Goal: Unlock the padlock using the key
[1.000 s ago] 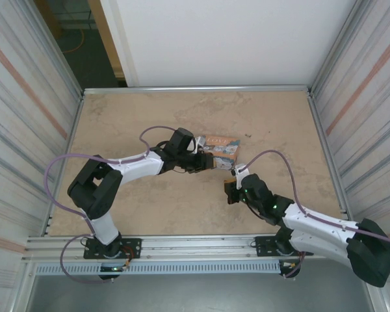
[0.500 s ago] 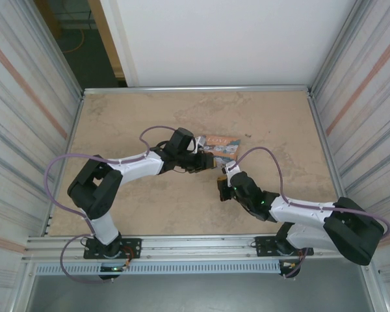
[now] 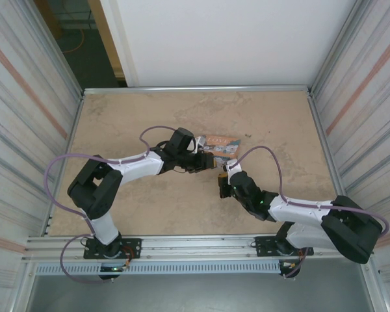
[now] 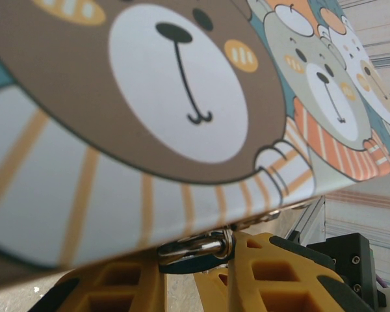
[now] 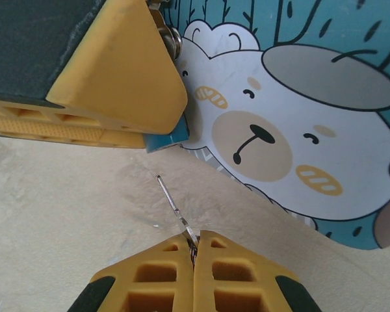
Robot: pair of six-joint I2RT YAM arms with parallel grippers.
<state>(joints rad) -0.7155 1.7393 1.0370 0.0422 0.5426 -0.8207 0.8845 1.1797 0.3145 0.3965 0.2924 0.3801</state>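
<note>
The right gripper (image 5: 195,239) has its yellow fingers (image 5: 162,266) pressed together on the key (image 5: 177,209), a thin silvery blade that juts from the fingertips toward 11 o'clock in the right wrist view. Its tip hangs over the table (image 5: 58,214) and stops just short of the padlock (image 5: 171,135), not touching it. The padlock sits at 12 o'clock from the key tip. Only a sliver of its teal-blue body shows, peeking from the left gripper (image 5: 158,128), whose yellow pads (image 5: 117,71) are clamped on it from both sides. Above the pads a bit of the silvery shackle (image 5: 173,40) shows against the tin box (image 5: 299,123), whose bear-print side takes up that view from 1 to 4 o'clock.

In the left wrist view, the left gripper (image 4: 198,283) holds the padlock (image 4: 194,262) low between its fingers. The shackle (image 4: 195,247) runs along the lower edge of the tin box (image 4: 149,97). It seems hooked through the box's clasp, though the spot is too cramped to be sure.

In the top view the left gripper (image 3: 208,162) lies near the middle of the table (image 3: 149,214). The tin box (image 3: 222,144) is against it at 1 o'clock, and the right gripper (image 3: 221,181) is close by at 5 o'clock, aimed toward 11 o'clock
</note>
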